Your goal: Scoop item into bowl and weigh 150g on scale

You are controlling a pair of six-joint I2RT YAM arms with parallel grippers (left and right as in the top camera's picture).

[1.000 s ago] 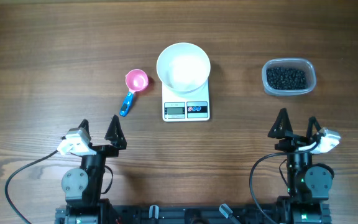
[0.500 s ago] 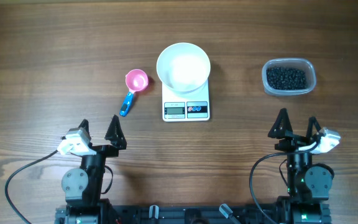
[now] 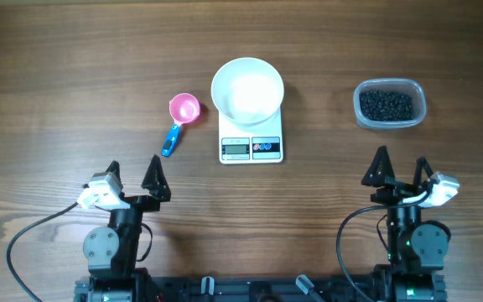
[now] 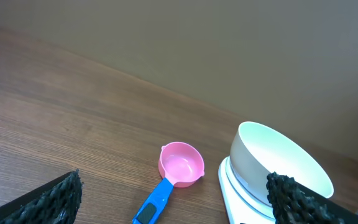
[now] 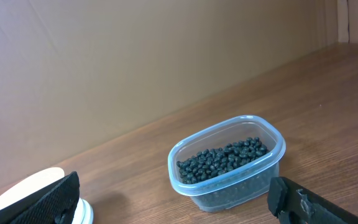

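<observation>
The scale (image 3: pixel 251 148) is seen at the middle of the wooden tabletop (image 3: pixel 74 67) in the overhead view, with its display and two small buttons along the 6 o'clock edge; the reading is too small to be made out. The bowl (image 3: pixel 247 91) is set upright on the scale's 12 o'clock half, and its rim overhangs the platform there. The item (image 3: pixel 385 105) is held as a loose dark heap in a clear plastic tub (image 3: pixel 420 105), which is placed at 3 o'clock of the bowl, well apart from it. A scoop (image 3: pixel 179 120) with a pink cup and a blue handle is laid flat at 9 o'clock of the scale, near it but not touching, with the handle pointed toward 7 o'clock. The left gripper (image 3: pixel 133 164) is parked at 7 o'clock of the scale, fingers spread wide apart, nothing held between them. The right gripper (image 3: pixel 402 157) is parked at 5 o'clock of the scale, directly at 6 o'clock of the tub, fingers likewise spread wide, nothing gripped. Both grippers are kept well apart from every object.
</observation>
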